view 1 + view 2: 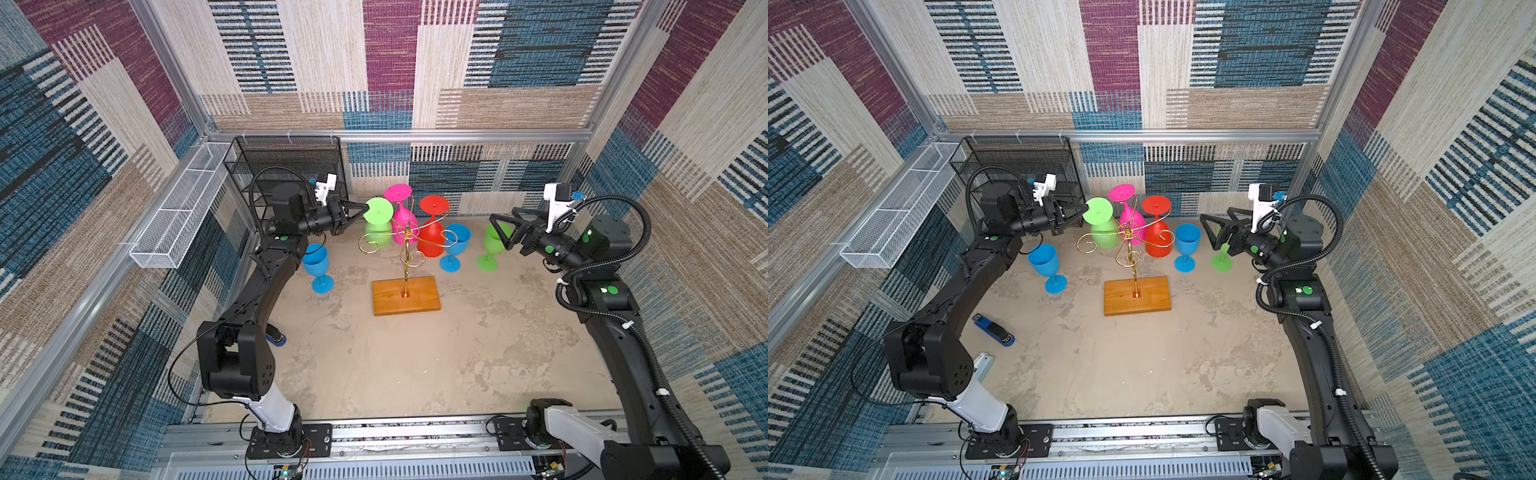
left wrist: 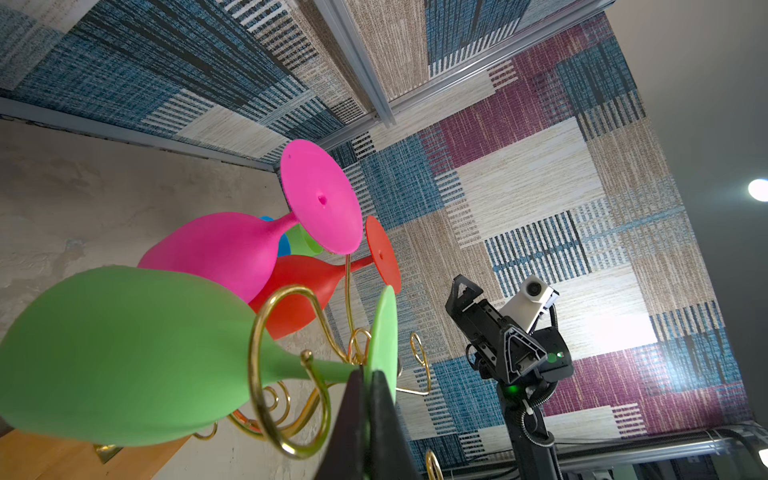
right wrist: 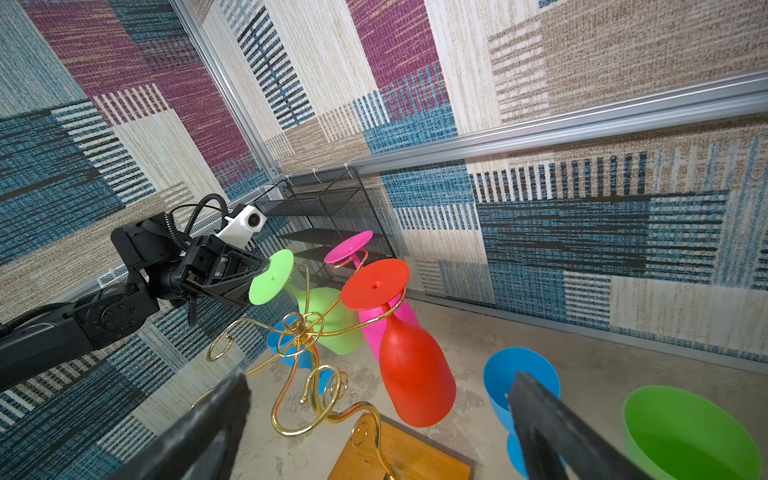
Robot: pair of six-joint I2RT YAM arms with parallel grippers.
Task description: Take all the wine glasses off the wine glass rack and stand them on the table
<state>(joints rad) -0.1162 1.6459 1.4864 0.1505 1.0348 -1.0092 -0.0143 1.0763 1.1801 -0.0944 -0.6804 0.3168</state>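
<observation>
Left hand (image 1: 362, 206) pinching the foot rim of the green wine glass (image 1: 379, 211). That glass hangs bowl-down on the wine glass rack (image 1: 409, 253) mid-tabletop (image 1: 374, 365), next to the pink glass (image 1: 401, 218) and red glass (image 1: 432, 245), both also hanging. Right hand (image 1: 503, 214) spread wide, holding nothing, near a standing green glass (image 1: 487, 262).

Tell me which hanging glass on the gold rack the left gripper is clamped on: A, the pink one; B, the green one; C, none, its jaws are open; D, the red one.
B: the left gripper is shut on the edge of the round foot of the hanging green wine glass, which hangs upside down in a curl of the wine glass rack.
</observation>
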